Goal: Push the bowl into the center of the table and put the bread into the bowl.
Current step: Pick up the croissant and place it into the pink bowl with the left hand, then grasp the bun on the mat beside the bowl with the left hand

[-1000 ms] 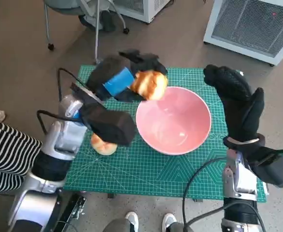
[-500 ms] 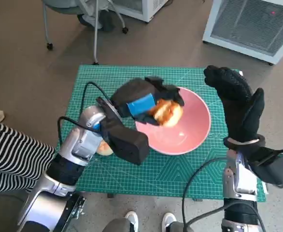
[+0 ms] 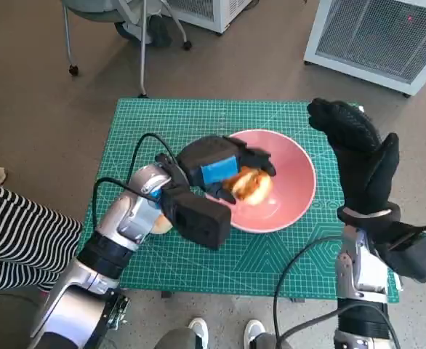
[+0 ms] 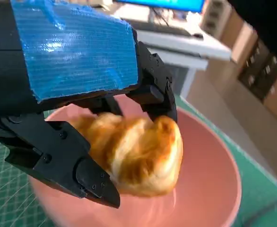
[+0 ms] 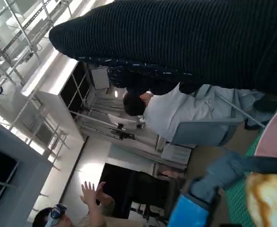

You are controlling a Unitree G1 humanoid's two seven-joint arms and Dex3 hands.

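Lying at the table's left edge, a second bread roll (image 3: 160, 222) is waiting beside the forearm; the left hand (image 3: 211, 166) is gripping the bread (image 3: 250, 185) over the pink bowl (image 3: 293, 190) (sitting near centre); release is remaining; the right hand (image 3: 358, 156) is hovering, holding nothing, fingers apart.

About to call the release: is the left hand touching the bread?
Touching. The left wrist view shows the left hand's black fingers wrapped round the bread, over the pink bowl.
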